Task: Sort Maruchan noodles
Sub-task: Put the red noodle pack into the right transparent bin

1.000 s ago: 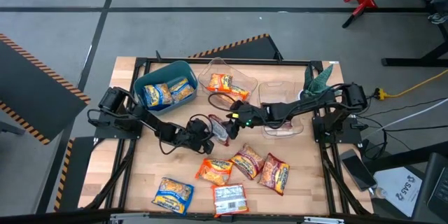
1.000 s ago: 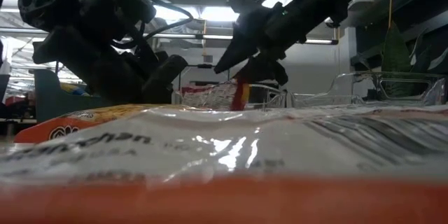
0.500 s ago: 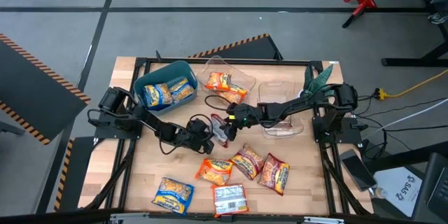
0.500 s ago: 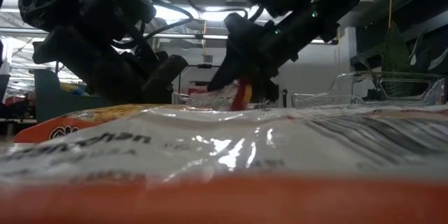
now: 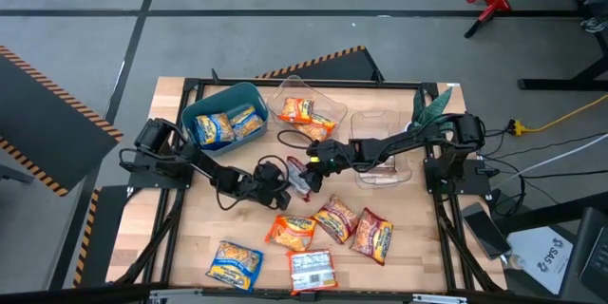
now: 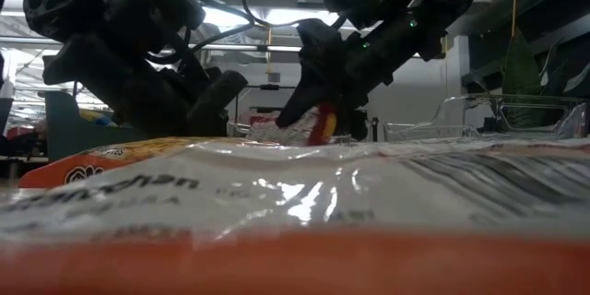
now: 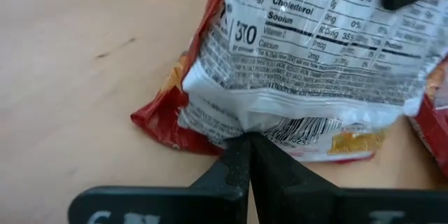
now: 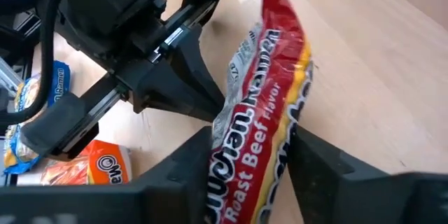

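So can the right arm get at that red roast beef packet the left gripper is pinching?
Probably yes: the right gripper already straddles the red packet, one finger on each side, while the left gripper pinches its edge. Nothing lies between them.

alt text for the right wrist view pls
The right gripper straddles a red crinkly plastic roast beef ramen packet standing on edge on the pale wooden table, while the left gripper, shut, pinches its far edge. Blue-yellow and orange packets lie behind.
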You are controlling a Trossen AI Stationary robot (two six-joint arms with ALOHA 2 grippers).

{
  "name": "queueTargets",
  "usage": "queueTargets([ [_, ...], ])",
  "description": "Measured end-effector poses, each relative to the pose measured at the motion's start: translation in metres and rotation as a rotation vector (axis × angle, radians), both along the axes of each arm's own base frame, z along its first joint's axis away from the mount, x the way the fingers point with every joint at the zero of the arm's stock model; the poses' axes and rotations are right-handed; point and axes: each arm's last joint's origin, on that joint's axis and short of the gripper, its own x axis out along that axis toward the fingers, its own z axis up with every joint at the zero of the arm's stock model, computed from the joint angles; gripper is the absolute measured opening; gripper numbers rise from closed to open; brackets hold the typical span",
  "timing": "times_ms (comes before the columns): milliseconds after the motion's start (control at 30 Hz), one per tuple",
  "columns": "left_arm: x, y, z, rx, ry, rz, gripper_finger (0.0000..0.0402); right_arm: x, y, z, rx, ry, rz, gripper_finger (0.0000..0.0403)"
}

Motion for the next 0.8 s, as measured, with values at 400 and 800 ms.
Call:
queueTargets([
  [400, 0.002, -0.002, 0.012, -0.046, -0.053, -0.035, 0.0000, -0.002, 0.002, 0.006, 0.043, -0.007, 0.021, 0.0068],
  [800, -0.009, 0.002, 0.077, -0.004, -0.181, -0.109, 0.0000, -0.020, 0.000, 0.050, -0.006, -0.054, -0.024, 0.0064],
])
